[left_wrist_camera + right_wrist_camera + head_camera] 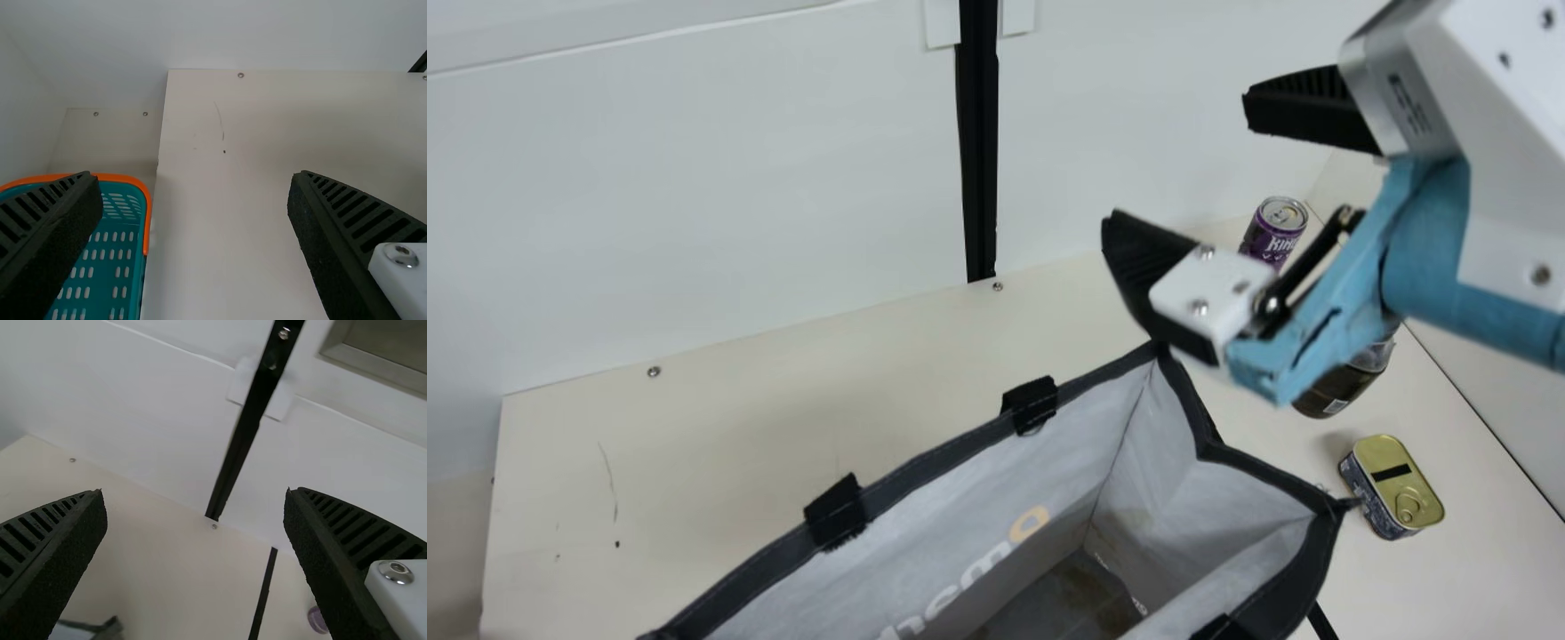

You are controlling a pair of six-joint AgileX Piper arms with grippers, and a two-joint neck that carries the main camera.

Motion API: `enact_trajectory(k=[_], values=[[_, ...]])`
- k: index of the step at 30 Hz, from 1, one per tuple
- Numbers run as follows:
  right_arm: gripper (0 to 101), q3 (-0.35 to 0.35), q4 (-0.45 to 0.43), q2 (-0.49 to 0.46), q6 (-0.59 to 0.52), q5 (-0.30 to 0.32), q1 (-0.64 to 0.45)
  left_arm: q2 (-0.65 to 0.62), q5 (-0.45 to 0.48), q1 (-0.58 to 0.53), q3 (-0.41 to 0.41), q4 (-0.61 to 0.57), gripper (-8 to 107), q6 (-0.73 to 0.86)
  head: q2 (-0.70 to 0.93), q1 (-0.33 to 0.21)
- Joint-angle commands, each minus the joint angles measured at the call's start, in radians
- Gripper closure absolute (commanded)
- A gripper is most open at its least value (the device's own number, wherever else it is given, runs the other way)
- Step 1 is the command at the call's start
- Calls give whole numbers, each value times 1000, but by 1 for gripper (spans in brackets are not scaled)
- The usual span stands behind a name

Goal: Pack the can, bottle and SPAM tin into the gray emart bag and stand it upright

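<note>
Bag (960,498) cropped; bottle (1334,393) part-hidden, apparently by right end effector (1178,162).

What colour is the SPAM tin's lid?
The tin's lid is gold, seen best in the main view.

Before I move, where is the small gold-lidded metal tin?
In the main view, the tin sits toward the right on the cream table, just right of the open gray fabric bag and below the dark bottle.

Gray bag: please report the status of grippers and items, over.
Left gripper and right gripper open, nothing held. Gray bag open-mouthed; can, bottle and SPAM tin outside it. Right arm partly hides bottle in main view.
</note>
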Motion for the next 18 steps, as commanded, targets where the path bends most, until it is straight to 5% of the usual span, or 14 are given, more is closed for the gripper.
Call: enact_trajectory(k=[1, 8, 18], values=[[6, 4, 76, 19, -34, 1, -151, 0, 0, 0, 0, 0, 9, 0, -2, -21], [6, 31, 74, 48, -26, 1, -253, 0, 0, 0, 0, 0, 9, 0, -2, -21], [6, 111, -55, 38, 66, 1, -297, 0, 0, 0, 0, 0, 9, 0, -2, -21]])
